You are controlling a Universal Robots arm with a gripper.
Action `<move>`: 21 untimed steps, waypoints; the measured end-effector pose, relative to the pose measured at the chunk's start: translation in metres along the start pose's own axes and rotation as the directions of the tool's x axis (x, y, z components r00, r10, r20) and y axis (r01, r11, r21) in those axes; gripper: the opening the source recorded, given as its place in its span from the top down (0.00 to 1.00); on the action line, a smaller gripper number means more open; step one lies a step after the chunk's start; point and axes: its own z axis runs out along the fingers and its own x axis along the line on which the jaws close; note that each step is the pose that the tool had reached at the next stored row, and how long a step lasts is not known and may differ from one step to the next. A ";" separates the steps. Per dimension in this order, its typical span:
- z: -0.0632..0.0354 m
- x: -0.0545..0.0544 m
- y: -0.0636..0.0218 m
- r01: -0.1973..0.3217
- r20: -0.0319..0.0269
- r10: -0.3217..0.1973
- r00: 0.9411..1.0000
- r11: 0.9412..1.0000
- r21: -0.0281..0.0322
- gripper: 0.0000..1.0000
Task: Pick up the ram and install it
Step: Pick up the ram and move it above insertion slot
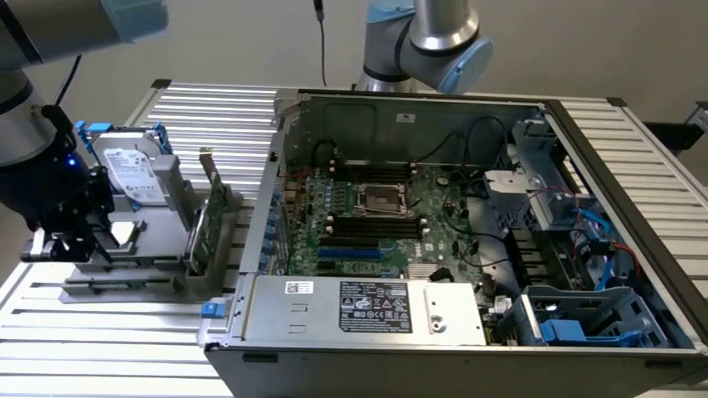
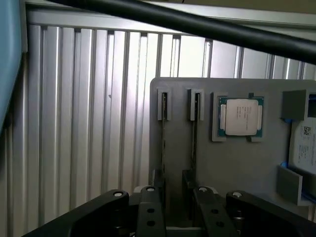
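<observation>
We find the gripper (image 2: 177, 217) over the grey holder (image 2: 237, 168), jaws released and empty. The ram (image 2: 194, 148) stands on edge in a holder slot near the processor (image 2: 241, 116).

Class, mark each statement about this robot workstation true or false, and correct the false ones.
1. The computer case lies open, its motherboard exposed. True.
2. The gripper holds one of the ram sticks. False: it is open and empty; two sticks stand in slots of the grey holder.
3. The processor chip sits in a recess of the grey holder. True.
4. The hard drive is mounted inside the computer case. False: it stands on the grey holder, outside the case, at the exterior view's left.
</observation>
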 end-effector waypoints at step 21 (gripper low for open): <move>0.0377 0.001 0.0015 0.013 0.000 -0.013 1.000 1.000 -0.004 0.69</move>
